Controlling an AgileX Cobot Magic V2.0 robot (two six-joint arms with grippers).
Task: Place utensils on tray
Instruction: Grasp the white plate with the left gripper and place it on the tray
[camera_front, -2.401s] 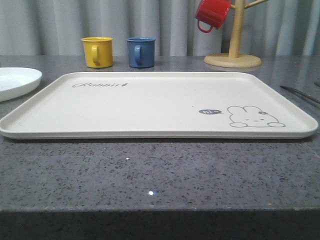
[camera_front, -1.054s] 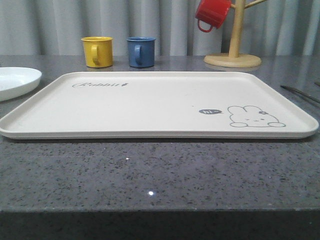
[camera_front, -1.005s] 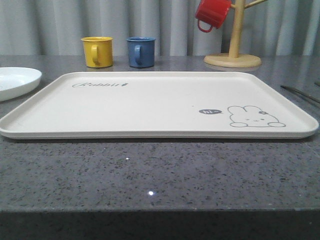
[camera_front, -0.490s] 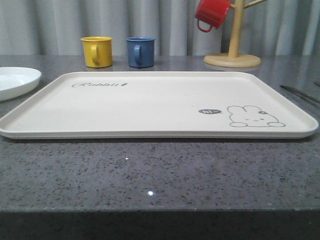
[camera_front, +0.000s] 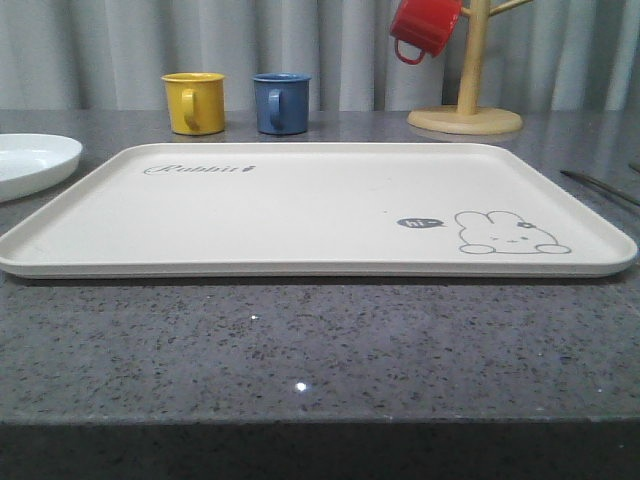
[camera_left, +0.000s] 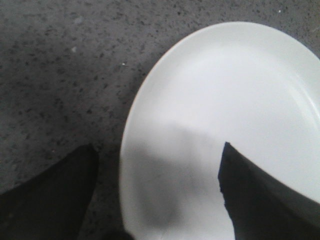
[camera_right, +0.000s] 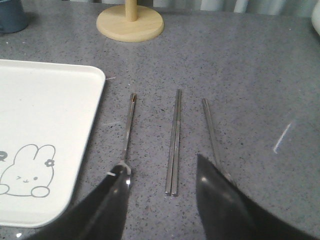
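The cream tray (camera_front: 300, 205) with its rabbit drawing lies across the middle of the grey counter, nothing on it. In the right wrist view its corner (camera_right: 45, 110) sits beside three silver utensils lying parallel on the counter: one slim handle (camera_right: 129, 125), the pair of chopsticks (camera_right: 174, 142), and another slim handle (camera_right: 209, 127). My right gripper (camera_right: 161, 164) is open well above them, the chopsticks' near end between its fingers; both outer utensils' heads are hidden by the fingers. One utensil (camera_front: 600, 186) shows at the front view's right edge. My left gripper (camera_left: 157, 147) hangs open.
The left gripper hovers over the rim of a round white plate (camera_left: 235, 100), which lies left of the tray (camera_front: 35, 160). Behind the tray stand a yellow mug (camera_front: 195, 103) and a blue mug (camera_front: 281, 103). A wooden mug tree (camera_front: 466, 118) holds a red mug (camera_front: 424, 27).
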